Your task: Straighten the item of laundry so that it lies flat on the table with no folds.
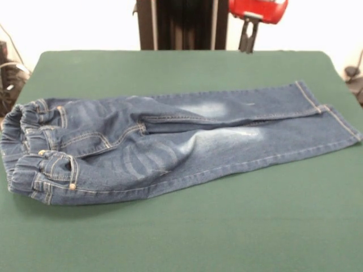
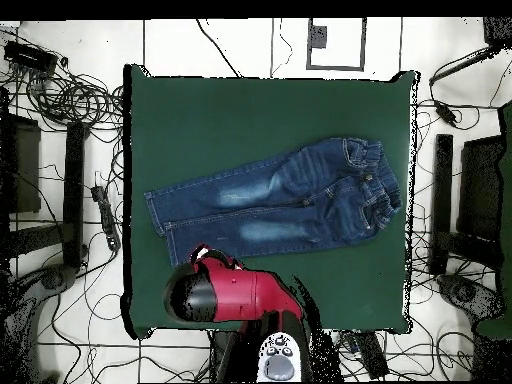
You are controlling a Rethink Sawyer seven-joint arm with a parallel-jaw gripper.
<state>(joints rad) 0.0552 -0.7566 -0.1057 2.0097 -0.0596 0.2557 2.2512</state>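
The table (image 1: 187, 238) carries a green top. The jeans (image 1: 170, 141) lie spread across its middle, both legs side by side and touching. In the front view the waistband points left and the hems right; the far leg overlaps the near one along the inseam. The waistband is bunched and stands slightly raised. The arm (image 2: 235, 295) hangs over the table edge nearest the pedestal, apart from the jeans. The gripper (image 1: 248, 37) shows at the top edge; its fingers are closed.
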